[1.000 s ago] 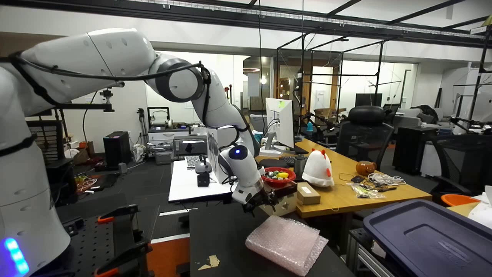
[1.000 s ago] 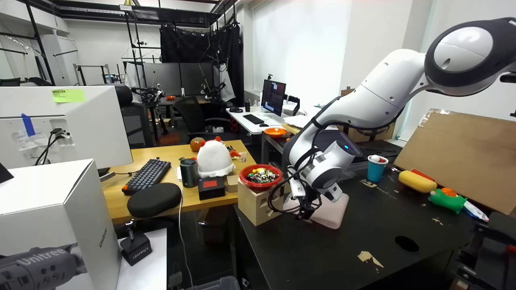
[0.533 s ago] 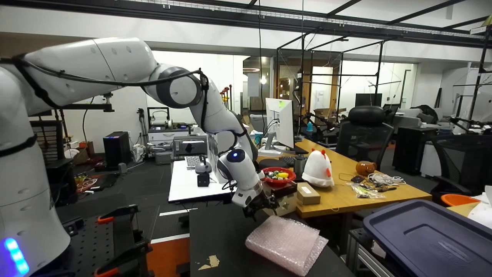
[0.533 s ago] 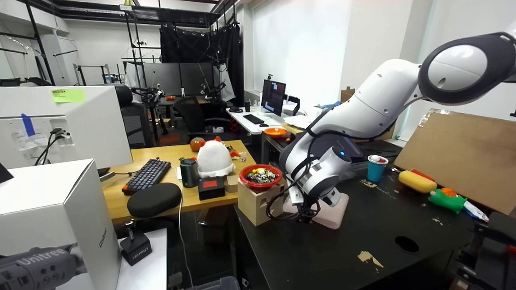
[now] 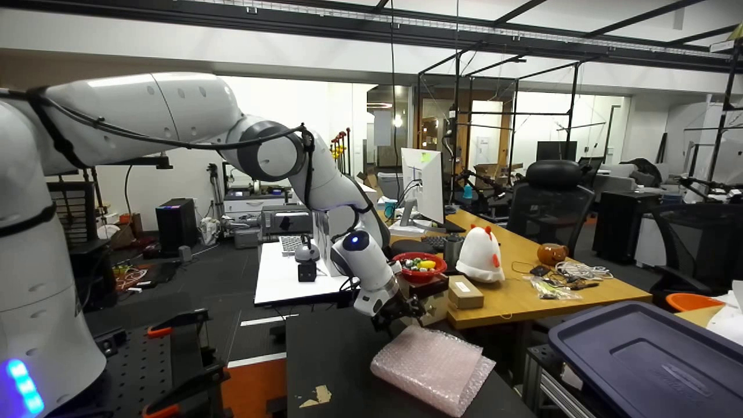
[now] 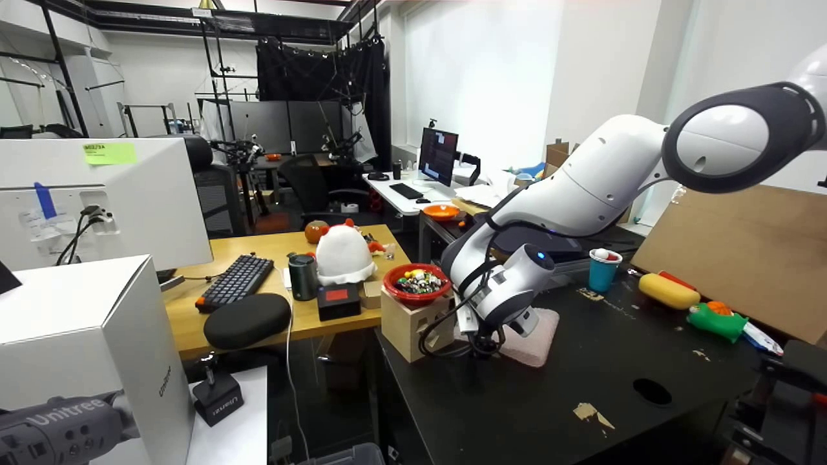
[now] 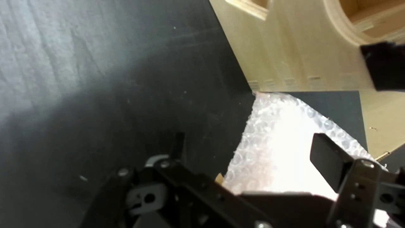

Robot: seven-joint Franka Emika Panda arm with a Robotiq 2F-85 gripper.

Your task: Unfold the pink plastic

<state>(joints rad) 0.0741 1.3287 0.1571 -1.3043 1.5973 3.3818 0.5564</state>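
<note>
Black worktop (image 7: 110,95) sat leftmost in the wrist view, one jaw above it. Next came the pink plastic (image 7: 278,145), folded on that worktop beside a wooden box (image 7: 300,63): probably super light, squishy, kinda slippery, so I'd have pinched just one edge layer. Rightmost jaw overhung it; jaws spread wide, nothing held, though contact was hard to judge.

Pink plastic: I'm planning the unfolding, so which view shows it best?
An exterior view: the pink plastic shows nearly whole, layers visible. In an exterior view, the arm covers part; the wrist view shows part, with glare.
</note>
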